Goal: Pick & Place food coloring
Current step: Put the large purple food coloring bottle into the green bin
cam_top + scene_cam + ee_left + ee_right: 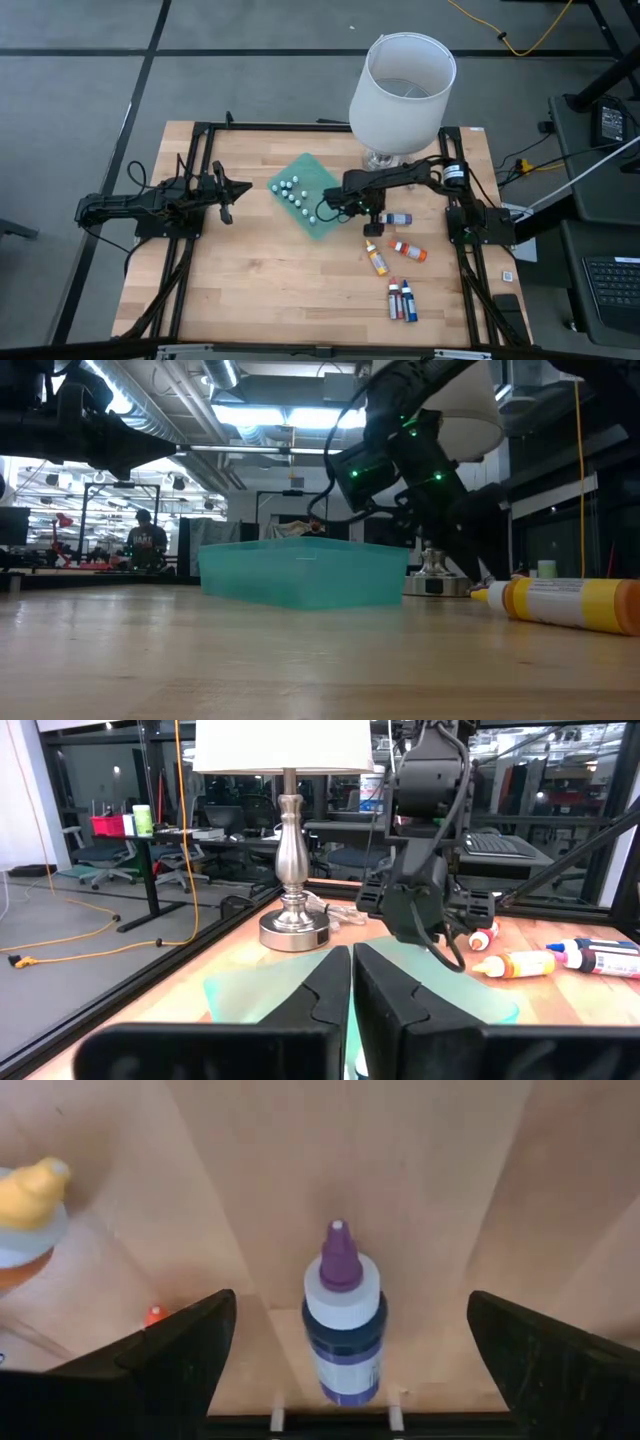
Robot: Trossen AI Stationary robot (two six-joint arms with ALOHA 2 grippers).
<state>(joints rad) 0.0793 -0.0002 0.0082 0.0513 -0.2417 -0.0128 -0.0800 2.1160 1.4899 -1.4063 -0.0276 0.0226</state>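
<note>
A purple-capped dropper bottle point(343, 1330) lies on its side on the wooden table, seen as the bottle point(397, 218) in the high view. My right gripper point(350, 1305) is open, one finger on each side of this bottle, touching nothing. An orange bottle point(376, 258), a red-orange one point(408, 250) and a red and blue pair point(401, 299) lie nearer the table's near edge. Several tiny white-capped bottles point(293, 192) sit in the green tray point(318, 178). My left gripper point(240, 188) is shut, left of the tray.
A white-shaded lamp point(402, 85) stands on its metal base point(293, 932) at the far edge, just behind my right arm. The green tray point(300, 572) has low walls. An orange bottle point(570, 602) lies close to the low camera. Bare wood shows on the table's left and near parts.
</note>
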